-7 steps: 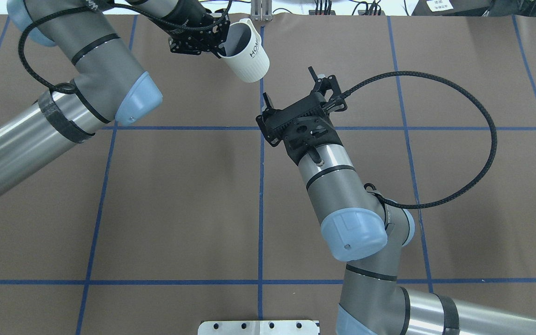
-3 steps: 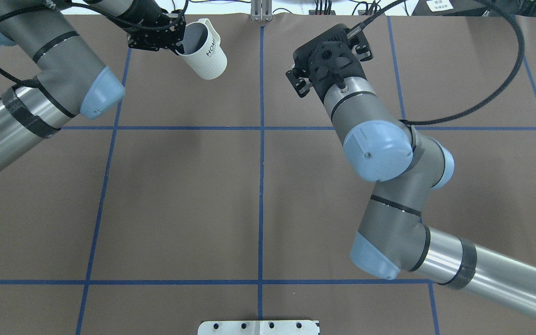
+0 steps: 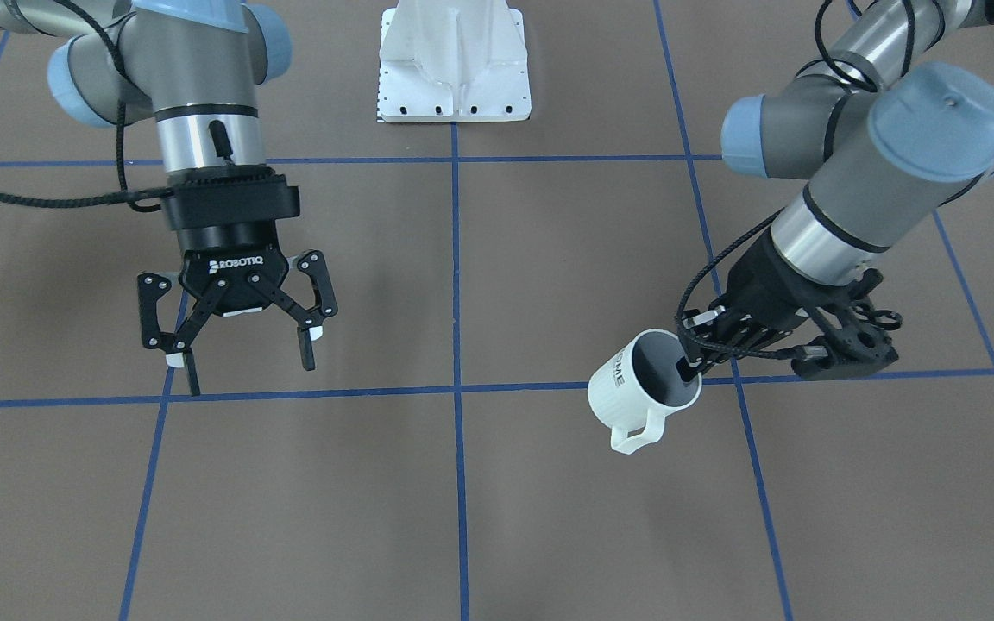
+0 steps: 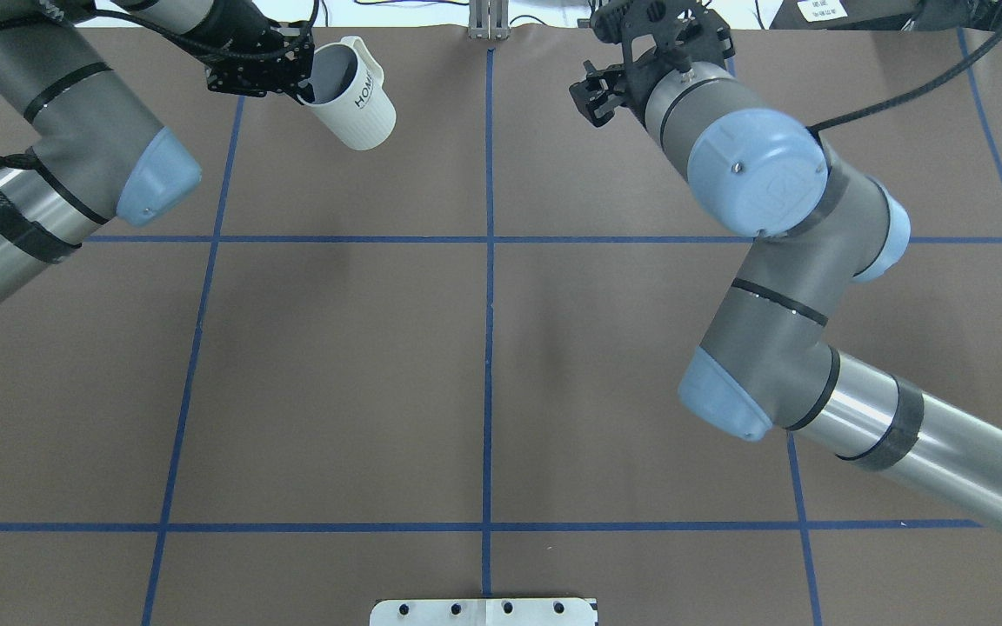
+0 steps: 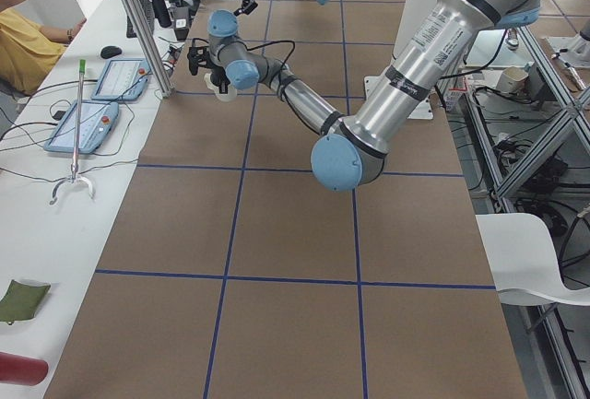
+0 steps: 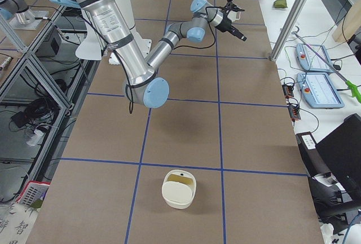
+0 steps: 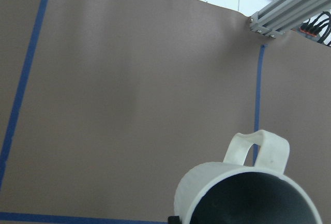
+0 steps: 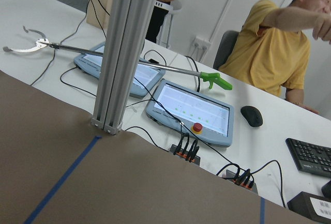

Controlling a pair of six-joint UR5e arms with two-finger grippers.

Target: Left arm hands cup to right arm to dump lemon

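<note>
Left gripper point(image 3: 688, 369) clamps the cup point(image 3: 631, 390) by its rim, tilted over the table point(image 3: 462, 517) (handle toward the operators' side). Right gripper point(image 3: 248, 369) hangs well apart, jaws spread wide.

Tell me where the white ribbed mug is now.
In the overhead view the white ribbed mug hangs tilted at the top, left of centre, in the black open-frame left tool.

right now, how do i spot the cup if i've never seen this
On the brown table taped into blue squares, follow the left arm to the far edge. The left gripper holds the cup tilted: ribbed white, grey inside, black HOME lettering.
</note>
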